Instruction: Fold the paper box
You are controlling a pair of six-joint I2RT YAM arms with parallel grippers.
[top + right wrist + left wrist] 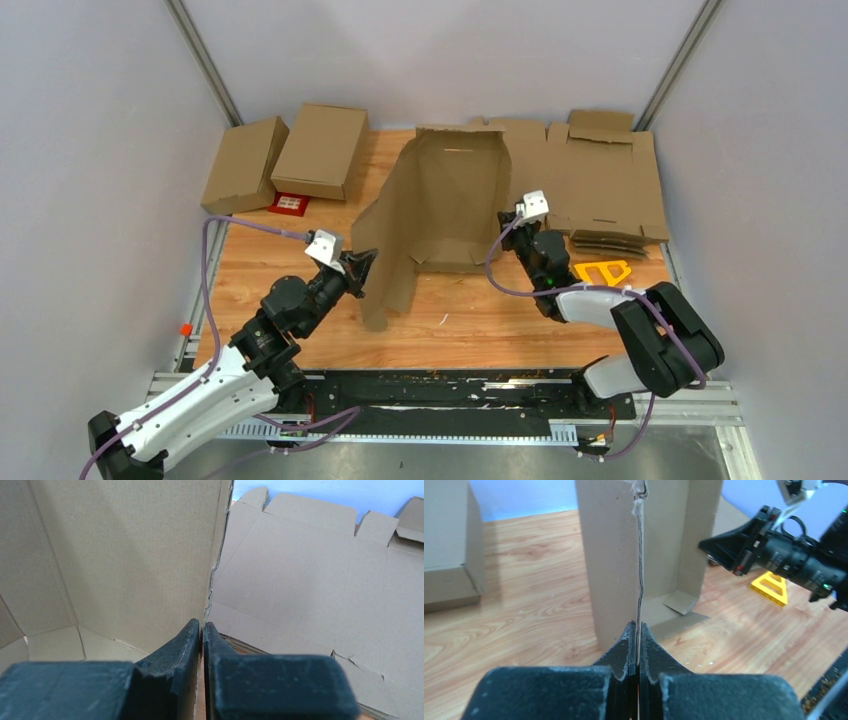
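The paper box [445, 200] stands half raised in the middle of the table, its plain brown walls upright and one long flap reaching toward the near left. My left gripper [364, 268] is shut on the edge of that near-left flap. In the left wrist view the thin cardboard edge [640, 570] runs straight into the closed fingers [637, 630]. My right gripper [512, 222] pinches the box's right wall. The right wrist view shows that wall [125, 555] with its edge caught between the jaws [202, 628].
Two folded brown boxes [245, 163] [322, 150] sit at the back left, with a small red card [290, 204] in front of them. A stack of flat notched cardboard sheets [600, 185] lies at the back right. A yellow piece [603, 271] lies beside my right arm.
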